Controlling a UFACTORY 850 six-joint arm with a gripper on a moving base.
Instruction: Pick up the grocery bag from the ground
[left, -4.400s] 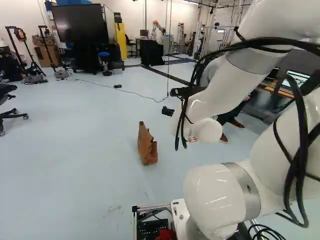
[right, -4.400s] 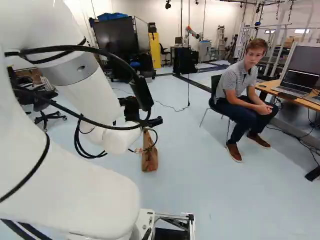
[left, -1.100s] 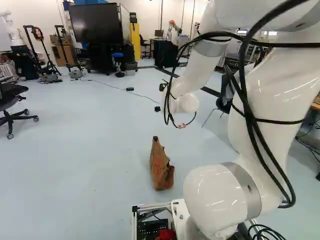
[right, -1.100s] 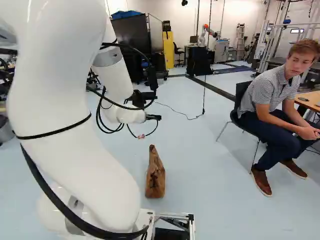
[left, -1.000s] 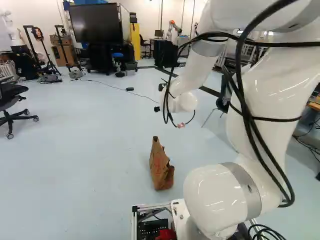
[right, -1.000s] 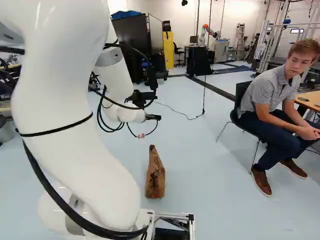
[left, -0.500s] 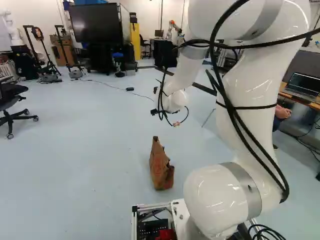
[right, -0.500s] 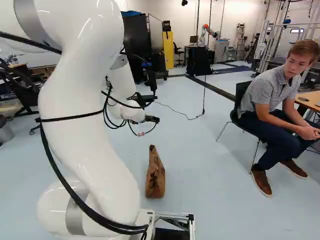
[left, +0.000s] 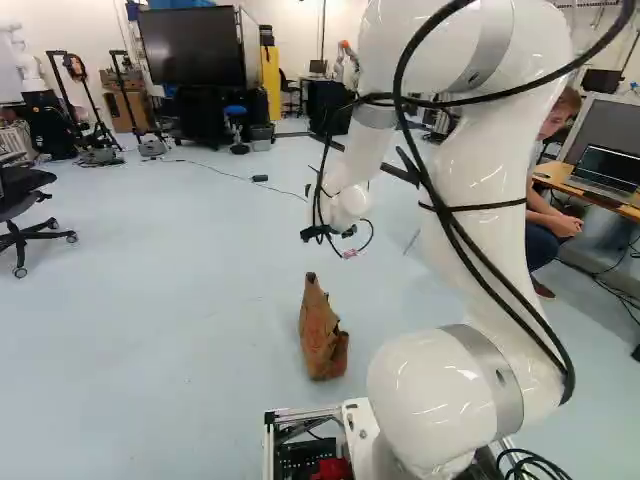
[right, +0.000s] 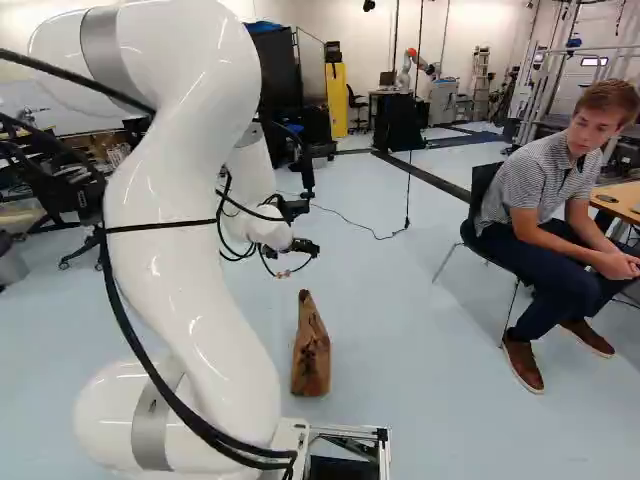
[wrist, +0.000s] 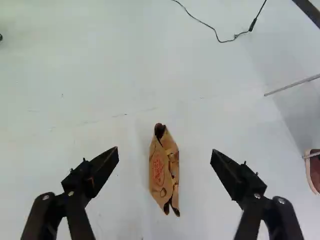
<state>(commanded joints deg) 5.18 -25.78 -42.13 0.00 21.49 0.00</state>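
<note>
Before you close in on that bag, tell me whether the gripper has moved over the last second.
Yes. In the left base view the gripper has shifted down, nearer the top of the grocery bag, which has stayed put.

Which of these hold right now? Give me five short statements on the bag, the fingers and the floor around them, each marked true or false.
1. The brown grocery bag stands upright on the floor. True.
2. The fingers are closed on the bag. False: they stand wide apart, with nothing held between them.
3. In the wrist view, the bag appears in the gap between the fingers. True.
4. The thin cable is looped around the bag. False: it lies on the floor beyond the bag, well apart from it.
5. The bag has a red print on it. True.
</note>
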